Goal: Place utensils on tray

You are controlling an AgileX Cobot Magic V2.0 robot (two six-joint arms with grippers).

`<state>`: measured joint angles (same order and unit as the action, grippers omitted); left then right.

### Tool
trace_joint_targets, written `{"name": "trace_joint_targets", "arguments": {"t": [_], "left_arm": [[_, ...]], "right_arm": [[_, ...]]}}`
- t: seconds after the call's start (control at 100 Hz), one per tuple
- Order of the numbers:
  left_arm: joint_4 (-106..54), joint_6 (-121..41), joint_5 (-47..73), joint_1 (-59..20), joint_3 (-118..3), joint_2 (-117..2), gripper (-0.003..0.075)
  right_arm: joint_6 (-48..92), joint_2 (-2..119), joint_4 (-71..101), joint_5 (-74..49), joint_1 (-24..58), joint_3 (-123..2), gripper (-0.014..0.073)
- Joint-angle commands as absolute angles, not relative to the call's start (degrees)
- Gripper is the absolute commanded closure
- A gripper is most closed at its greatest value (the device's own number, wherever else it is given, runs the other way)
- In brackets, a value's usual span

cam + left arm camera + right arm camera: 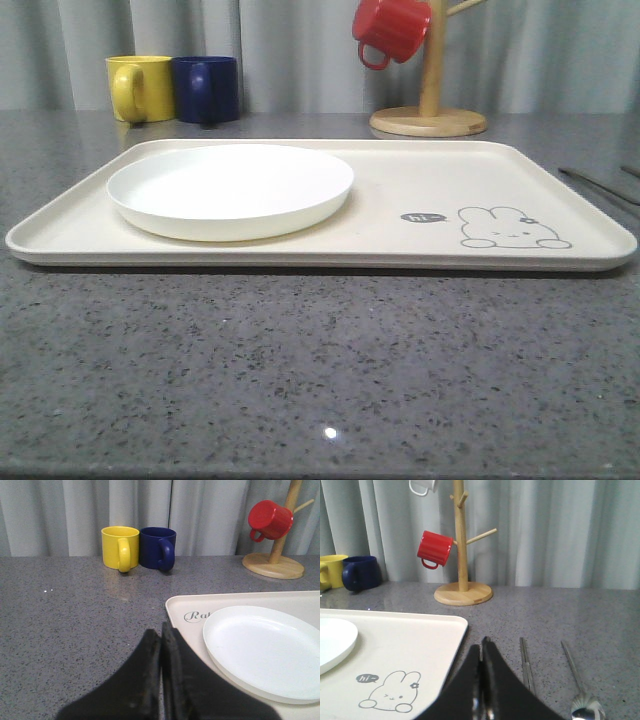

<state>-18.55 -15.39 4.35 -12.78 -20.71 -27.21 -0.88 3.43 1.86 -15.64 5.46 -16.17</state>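
Chopsticks (526,664) and spoon (580,687) flat on the tabletop (300,380), just right of the tray (420,185), still off it. Both tools, left tool (161,640) and right tool (482,652), pressed together, pinching nothing. Likely light, stiff, slippery and low-lying; best pinched across the slim handle, mid-length.

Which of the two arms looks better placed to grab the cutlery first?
Right, probably. Its gripper hangs beside the chopsticks and spoon, right of the tray; the left gripper is by the tray's left end.
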Motion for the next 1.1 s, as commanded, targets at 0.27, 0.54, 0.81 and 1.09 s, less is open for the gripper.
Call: {"name": "trace_joint_targets", "arguments": {"t": [0.27,0.54,0.81,1.09], "left_arm": [[-18.7,-15.2,-0.6,-13.2,-22.3,-27.4,0.0738],[-18.7,-15.2,-0.6,-13.2,-22.3,-27.4,0.0738],[-18.7,-15.2,-0.6,-13.2,-22.3,-27.4,0.0738],[-18.7,-15.2,-0.6,-13.2,-22.3,-27.4,0.0738]], "right_arm": [[-0.4,29.6,2.1,-42.5,5.1,-44.0,0.0662],[-0.4,45.0,2.1,-44.5,5.1,-51.9,0.0662],[-0.4,51.2,2.3,-45.4,5.1,-51.9,0.0441],[-0.4,51.8,3.9,-45.0,5.1,-51.9,0.02]]}}
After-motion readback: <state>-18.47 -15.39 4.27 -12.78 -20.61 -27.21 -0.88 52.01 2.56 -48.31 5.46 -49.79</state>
